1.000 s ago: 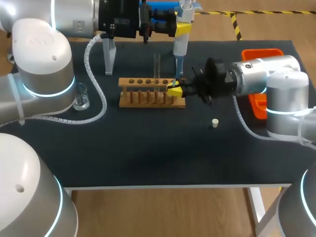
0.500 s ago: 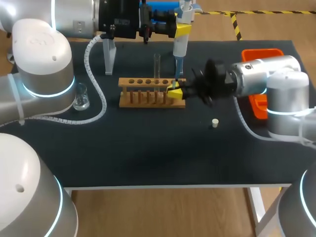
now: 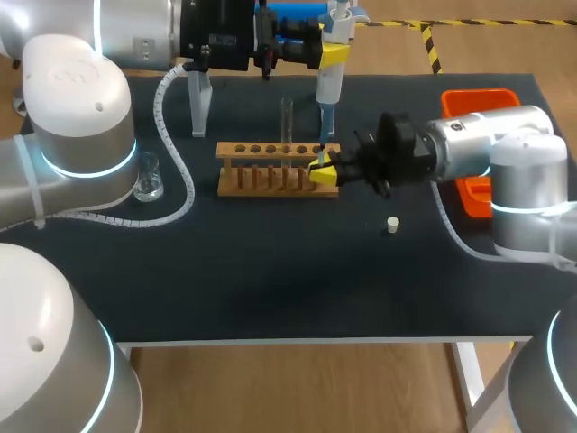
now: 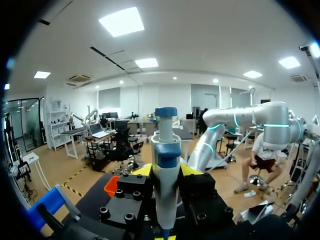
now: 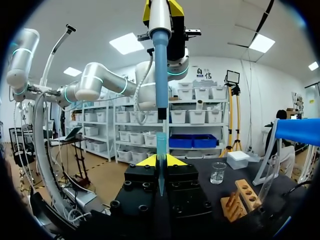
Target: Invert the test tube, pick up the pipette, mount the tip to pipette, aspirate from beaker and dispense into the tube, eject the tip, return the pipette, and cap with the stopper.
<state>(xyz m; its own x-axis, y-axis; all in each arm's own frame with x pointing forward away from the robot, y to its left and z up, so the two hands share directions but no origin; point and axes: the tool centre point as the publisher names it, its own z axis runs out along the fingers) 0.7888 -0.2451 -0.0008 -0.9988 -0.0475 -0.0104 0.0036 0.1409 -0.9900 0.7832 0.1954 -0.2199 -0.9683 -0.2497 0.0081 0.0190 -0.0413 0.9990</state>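
Glass beaker (image 3: 149, 178) sits at worktop (image 3: 270, 271) left, well apart from wooden rack (image 3: 275, 171). L arm comes in along the far edge. Its left tool (image 4: 166, 171) is clamped on pipette (image 3: 328, 77), upright over the rack's right end. Clear test tube (image 3: 287, 117) stands upright in the rack. R arm lies horiz. from the right, right tool (image 3: 322, 170) closed on translucent pipette tip (image 5: 160, 145). R wrist view shows the tip, pipette nose just above it. Small white stopper (image 3: 392, 224) lies under R arm.
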